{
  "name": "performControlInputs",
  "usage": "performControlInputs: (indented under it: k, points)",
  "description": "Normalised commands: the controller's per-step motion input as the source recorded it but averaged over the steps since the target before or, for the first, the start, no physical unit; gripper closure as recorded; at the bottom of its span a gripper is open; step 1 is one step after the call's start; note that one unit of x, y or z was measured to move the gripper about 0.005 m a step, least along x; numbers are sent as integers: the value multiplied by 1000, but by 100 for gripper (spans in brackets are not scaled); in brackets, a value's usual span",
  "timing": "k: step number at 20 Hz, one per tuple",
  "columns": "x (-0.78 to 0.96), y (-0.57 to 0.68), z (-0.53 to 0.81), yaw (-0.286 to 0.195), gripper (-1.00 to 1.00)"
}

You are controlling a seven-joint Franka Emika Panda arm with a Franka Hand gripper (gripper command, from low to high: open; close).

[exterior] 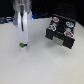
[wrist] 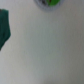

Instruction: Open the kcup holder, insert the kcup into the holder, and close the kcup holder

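One counter (exterior: 40,62), pale and plain, carries everything we list.

One arm with its pincer (exterior: 21,44) reaches down on the exterior view's left, a tall whitish blur with its tips just above the counter. We cannot tell whether the pincer is released or clenched; neither view resolves the fingers.

One kcup holder (exterior: 60,31), the black box-shaped unit, sits on the exterior view's right, well apart from the arm. Its top shows round pod slots, several filled with pods of red, white and dark tops; we make out roughly four to six, too blurred for a firm count. A pale front edge shows low on the unit; whether the drawer is pulled out we cannot say.

One dark green object (wrist: 4,27) shows at the wrist view's edge; we cannot identify it.

One kcup (exterior: 21,46), green-topped, lies on the counter directly at the pincer tips; the wrist view catches its green round top (wrist: 49,2) at the frame edge.

Step in hand, by our judgement: acquiring the kcup. Next move calls for a secure grip on the small pod, then carriage across to the holder and a free slot.
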Motion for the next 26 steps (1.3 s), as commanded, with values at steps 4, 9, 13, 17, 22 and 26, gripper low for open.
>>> performControlInputs:
  k: [4, 9, 13, 17, 22, 26]
  points:
    - [-158, -246, -385, -205, -100]
    - [30, -46, -313, -177, -100]
    - [74, -14, -286, -176, -100]
    - [129, 32, -101, -183, -100]
    - [75, -12, -28, -154, -100]
    - [61, 47, 18, -146, 100]
